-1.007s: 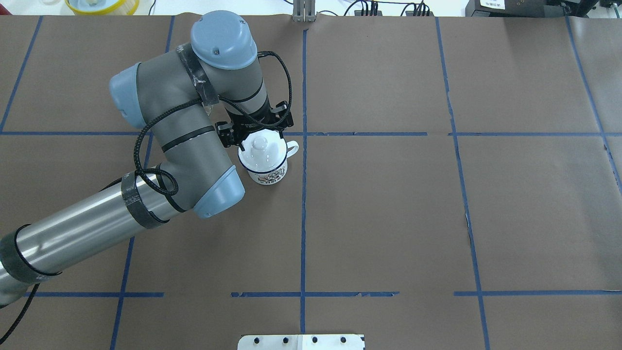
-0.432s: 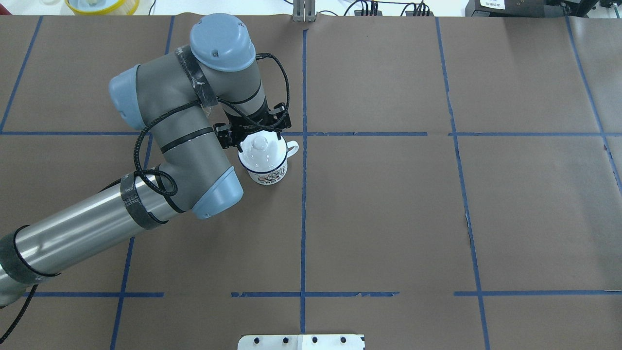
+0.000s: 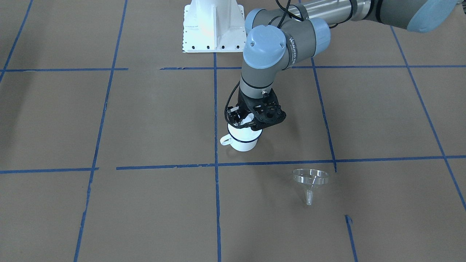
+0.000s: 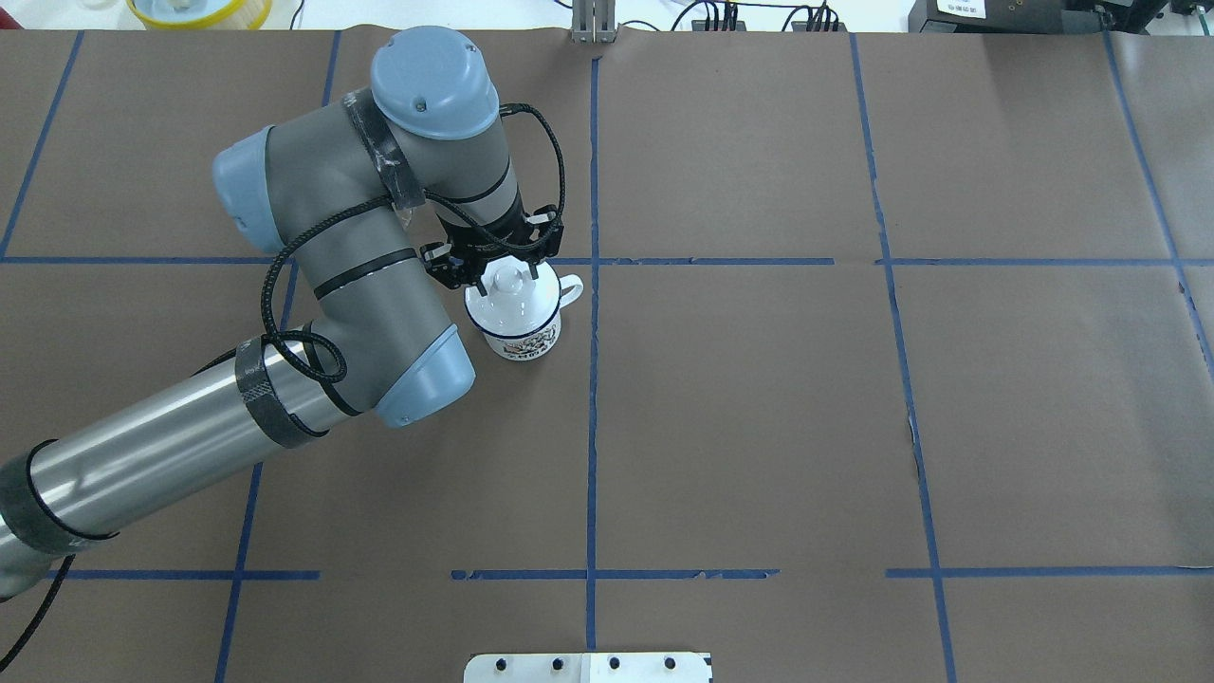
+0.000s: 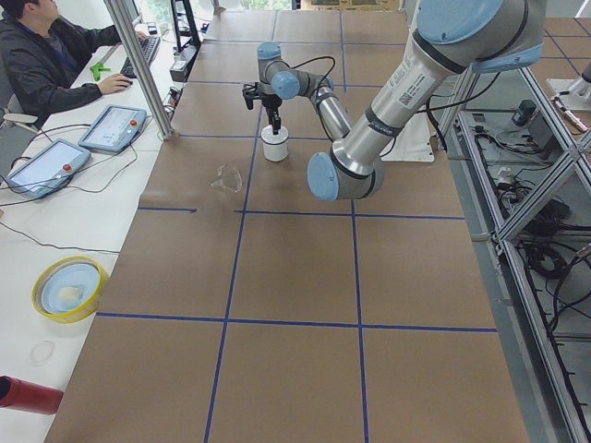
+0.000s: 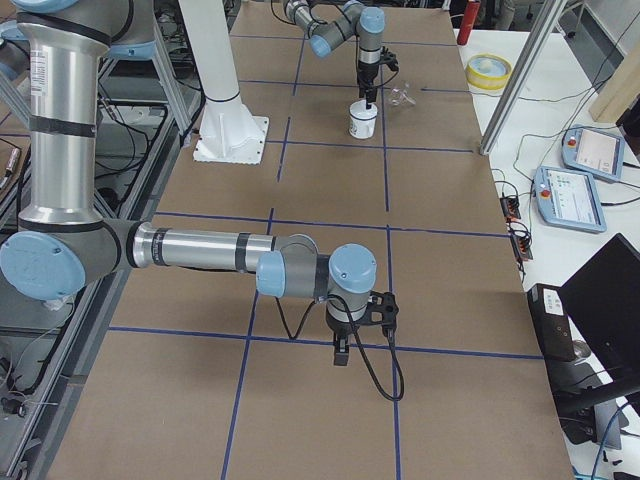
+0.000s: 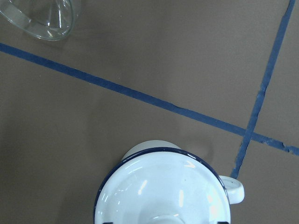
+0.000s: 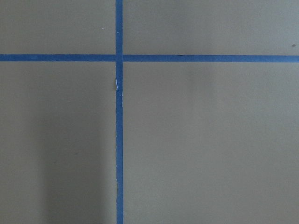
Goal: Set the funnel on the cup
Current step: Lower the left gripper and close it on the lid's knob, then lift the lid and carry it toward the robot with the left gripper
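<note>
Funnel (image 3: 310, 179) sits loose on the worktop (image 4: 759, 427), in the robot's left half and toward the edge far from the robot. It is well apart from the cup (image 3: 243, 143) and nothing touches it. The overhead view doesn't show it; the left arm (image 4: 360, 237) covers that spot. It lies tipped on its side. Cup is near the worktop's middle, slightly into the left half, handle pointing toward the right edge, with a white lid (image 4: 501, 302) on it. Left claw (image 4: 505, 268) hangs right over the lid, jaws still mostly open either side of the knob (image 4: 507, 279); they don't pinch it. Right claw (image 6: 341, 352) is out toward the worktop's right edge and shows only in a side view, jaws wide open. Judgement: the lid has to come off first and the knob is the obvious hold; the cup is light and may shift or lift with it. Funnel looks light, stiff, thin-walled, smooth and slippery, and being clear its edges are hard to read. Squeezing across the cone would likely squirt it out. Best hold is probably the rim wall, one finger inside and one outside.
</note>
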Robot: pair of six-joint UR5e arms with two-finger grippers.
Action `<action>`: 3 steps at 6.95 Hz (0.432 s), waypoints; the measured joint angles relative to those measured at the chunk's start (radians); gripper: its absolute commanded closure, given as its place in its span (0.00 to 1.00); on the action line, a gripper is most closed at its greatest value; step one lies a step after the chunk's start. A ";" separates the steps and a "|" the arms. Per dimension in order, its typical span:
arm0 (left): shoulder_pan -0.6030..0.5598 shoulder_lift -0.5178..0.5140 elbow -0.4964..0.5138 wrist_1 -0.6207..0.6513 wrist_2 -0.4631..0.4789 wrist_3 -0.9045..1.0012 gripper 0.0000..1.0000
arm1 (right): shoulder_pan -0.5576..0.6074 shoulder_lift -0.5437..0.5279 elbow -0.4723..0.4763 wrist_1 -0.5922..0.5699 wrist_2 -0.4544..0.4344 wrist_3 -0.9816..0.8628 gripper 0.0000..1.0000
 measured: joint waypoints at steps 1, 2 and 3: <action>0.000 -0.002 -0.001 0.000 0.008 0.000 1.00 | 0.000 0.000 0.000 0.000 0.000 0.000 0.00; 0.000 -0.002 -0.001 0.001 0.012 0.000 1.00 | 0.000 0.000 0.000 0.000 0.000 0.000 0.00; 0.000 -0.002 -0.006 0.006 0.014 0.000 1.00 | 0.000 0.000 0.000 0.000 0.000 0.000 0.00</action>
